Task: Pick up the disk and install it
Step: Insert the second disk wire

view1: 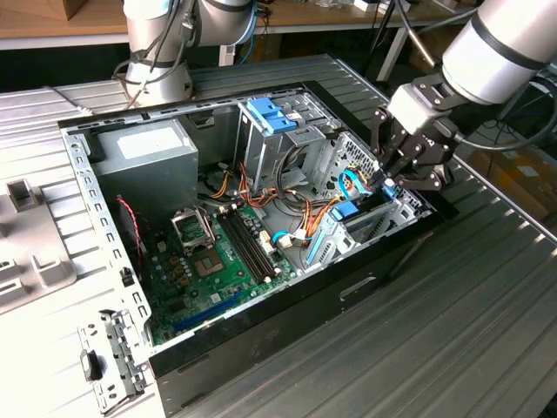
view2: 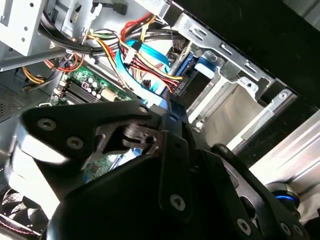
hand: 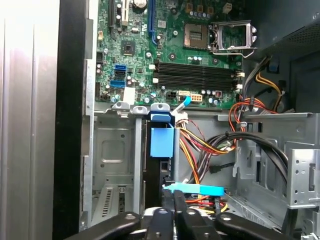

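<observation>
1. I have the gripper [view1: 402,167] down at the drive cage [view1: 370,218] at the front corner of the open computer case [view1: 78,165], on the exterior view's right. In the first wrist view its fingers [hand: 167,210] look pressed close together, with the edge of the disk [hand: 161,142] running up from just beyond them, so I judge they are closing against its end, not around it.

2. The disk stands on edge in a slot of the cage, its blue end tab [hand: 161,120] toward the motherboard [hand: 180,50]. I judge it is mostly seated; whether it has clicked fully home I cannot tell.

3. What looks left to me: pressing the disk home with the closed fingers. Nothing shows a cable plugged into the disk.

4. Around it: a bundle of red, yellow and orange wires [hand: 200,145] runs just beside the slot, and a flat blue cable [hand: 195,189] lies across right by the fingers. These are the closest things to snag.

5. Farther off: the power supply [view1: 144,157] at the back of the case, another blue-tabbed carrier [view1: 270,115] up in the upper bay, and the empty processor socket [hand: 200,34] on the board.

6. The neighbouring bay [hand: 112,165] in the cage stands unfilled beside the disk.
</observation>
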Controlling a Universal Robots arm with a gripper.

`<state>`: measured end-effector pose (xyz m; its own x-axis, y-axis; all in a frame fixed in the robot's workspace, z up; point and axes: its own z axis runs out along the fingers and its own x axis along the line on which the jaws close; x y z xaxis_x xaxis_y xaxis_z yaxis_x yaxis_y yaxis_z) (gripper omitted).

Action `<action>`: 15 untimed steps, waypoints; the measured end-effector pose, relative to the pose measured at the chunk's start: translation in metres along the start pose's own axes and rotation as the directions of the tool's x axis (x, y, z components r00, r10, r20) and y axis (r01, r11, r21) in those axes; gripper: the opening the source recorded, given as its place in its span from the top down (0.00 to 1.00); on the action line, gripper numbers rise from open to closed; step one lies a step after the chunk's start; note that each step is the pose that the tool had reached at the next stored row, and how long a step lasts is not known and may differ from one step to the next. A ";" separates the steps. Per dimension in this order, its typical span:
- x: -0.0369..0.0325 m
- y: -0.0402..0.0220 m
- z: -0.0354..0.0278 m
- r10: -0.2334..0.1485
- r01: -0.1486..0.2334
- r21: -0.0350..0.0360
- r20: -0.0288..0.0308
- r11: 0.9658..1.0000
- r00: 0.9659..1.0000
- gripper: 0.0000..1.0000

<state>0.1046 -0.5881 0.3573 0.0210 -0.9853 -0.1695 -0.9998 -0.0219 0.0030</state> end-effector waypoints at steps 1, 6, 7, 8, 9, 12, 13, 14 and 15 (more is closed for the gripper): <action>0.0001 0.0001 0.0014 0.000 0.000 -0.001 0.002 1.000 1.000 0.89; 0.0010 -0.0006 0.0071 0.001 -0.001 -0.008 0.005 1.000 1.000 0.89; 0.0013 -0.0006 0.0084 0.002 -0.002 -0.010 0.006 1.000 1.000 0.89; 0.0015 -0.0006 0.0097 0.002 -0.002 -0.012 0.006 1.000 1.000 0.89; 0.0018 -0.0008 0.0113 0.003 -0.002 -0.014 0.006 1.000 1.000 0.89; 0.0025 -0.0010 0.0150 0.004 -0.004 -0.020 0.005 1.000 1.000 0.89; 0.0026 -0.0011 0.0158 0.004 -0.004 -0.021 0.005 1.000 1.000 0.89; 0.0027 -0.0012 0.0162 0.004 -0.004 -0.021 0.005 1.000 1.000 0.89; 0.0028 -0.0013 0.0164 0.004 -0.004 -0.021 0.006 1.000 1.000 0.89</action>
<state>0.1059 -0.5880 0.3407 0.0171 -0.9844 -0.1754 -0.9995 -0.0218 0.0246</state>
